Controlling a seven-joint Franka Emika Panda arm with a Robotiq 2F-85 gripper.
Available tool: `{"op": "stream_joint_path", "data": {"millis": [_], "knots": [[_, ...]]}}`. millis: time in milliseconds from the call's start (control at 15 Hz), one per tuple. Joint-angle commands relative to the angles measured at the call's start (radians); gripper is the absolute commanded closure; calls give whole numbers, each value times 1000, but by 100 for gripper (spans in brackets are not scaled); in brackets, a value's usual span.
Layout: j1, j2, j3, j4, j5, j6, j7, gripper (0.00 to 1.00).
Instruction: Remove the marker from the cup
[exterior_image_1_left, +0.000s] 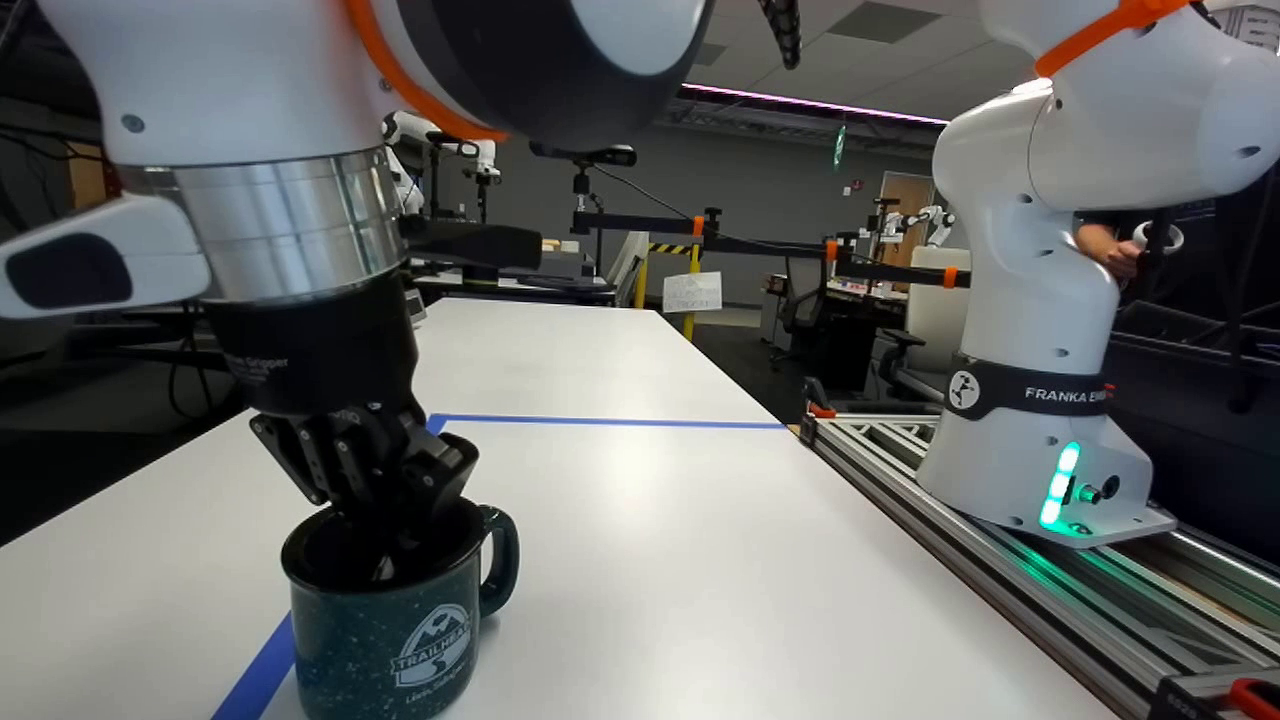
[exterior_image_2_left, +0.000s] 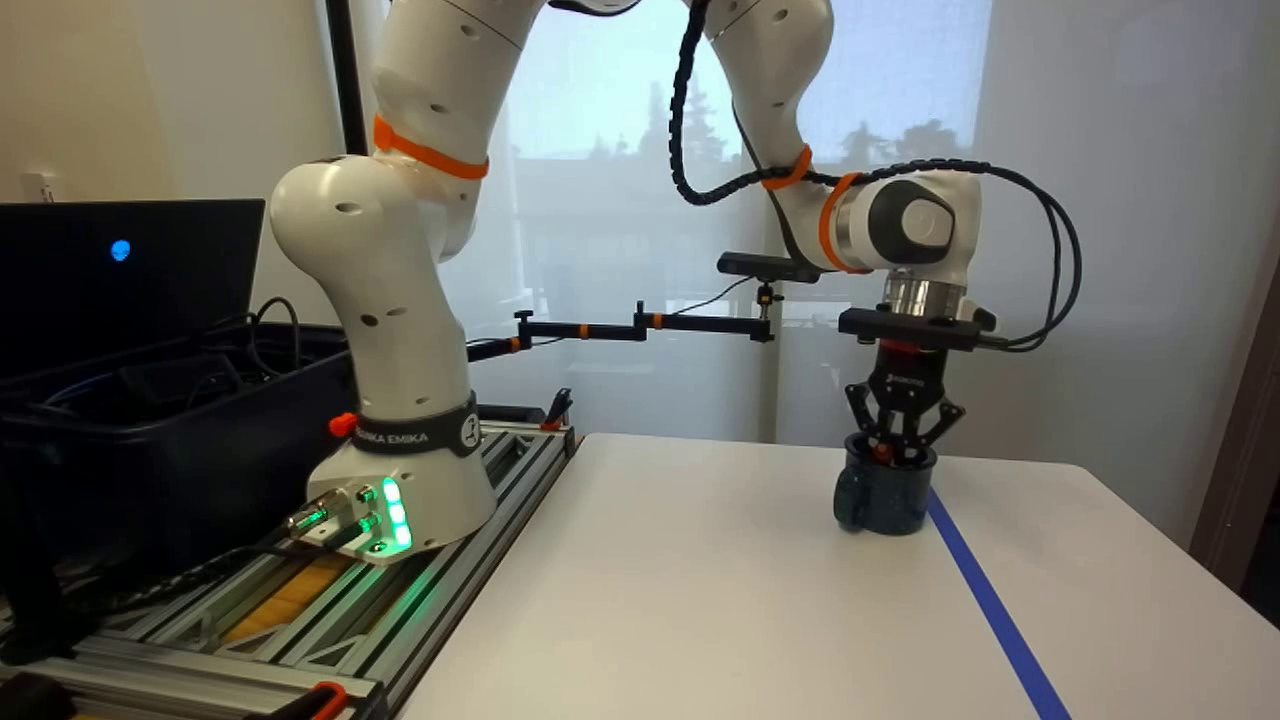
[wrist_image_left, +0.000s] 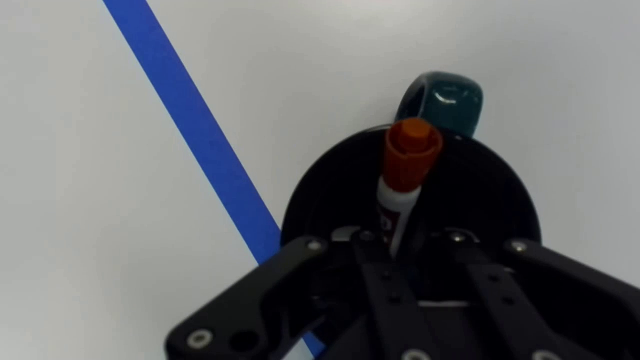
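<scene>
- The marker (wrist_image_left: 403, 184) leans in the cup (exterior_image_1_left: 345, 640), its red end (wrist_image_left: 410, 165) at 12 o'clock in the wrist view, close by the rim (exterior_image_1_left: 383, 591) and handle (wrist_image_left: 454, 100).
- The gripper (exterior_image_2_left: 903, 450) reaches into the cup from 6 o'clock in that view; its tips are lost in shade, so I cannot tell whether they are clamped on the marker or merely beside it.
- Likeliest failure: lifting without a sound grip, caused by tips sitting off the barrel (wrist_image_left: 398, 202), would leave the marker behind.
- A squeeze on that tilted round barrel could roll or twist it.
- If the gripper catches the rim on the way up, the cup might tip or slide, since the table (exterior_image_1_left: 680, 560) looks smooth.
- Because it leans, the marker could drag on the rim and tug the cup along.
- The cup is a squat cylinder, speckled glossy teal outside, near black within, with a rounded loop handle toward 1 o'clock in the wrist view and a pale print (exterior_image_1_left: 434, 645) toward 4 o'clock in an exterior view.
- The marker shows a hollow red ring around a round plug, then a whitish barrel with a dark red label.
</scene>
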Motion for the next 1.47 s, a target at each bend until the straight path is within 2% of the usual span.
{"op": "stream_joint_path", "data": {"millis": [0,333,600,800,1000,1133,1400], "knots": [[0,-65,14,-35,9,-22,10,95],[-6,-182,38,-59,50,-76,1,95],[-36,-345,44,-123,152,-104,-41,95],[-59,-464,-11,-194,110,-30,17,95],[-97,-532,-72,-257,45,37,76,95],[-127,-553,-110,-310,0,116,122,95],[-180,-530,-167,-419,-14,333,217,95]]}}
